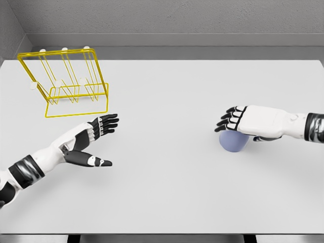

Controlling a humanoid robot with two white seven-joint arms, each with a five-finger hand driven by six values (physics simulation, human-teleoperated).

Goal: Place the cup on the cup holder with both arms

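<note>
A pale blue cup (233, 142) lies on the white table (167, 192) at the right. My right hand (238, 121) hovers just over it, palm down, fingers stretched out and not closed around it; the hand hides the cup's top. The yellow wire cup holder (68, 83) with white-tipped pegs stands at the far left of the table. My left hand (101, 139) floats in front of the holder, a little nearer to me, fingers spread and thumb out, holding nothing.
A grey wall runs behind the table's far edge. The table's front edge lies close to the bottom of the view. Between the two hands the tabletop is bare white surface.
</note>
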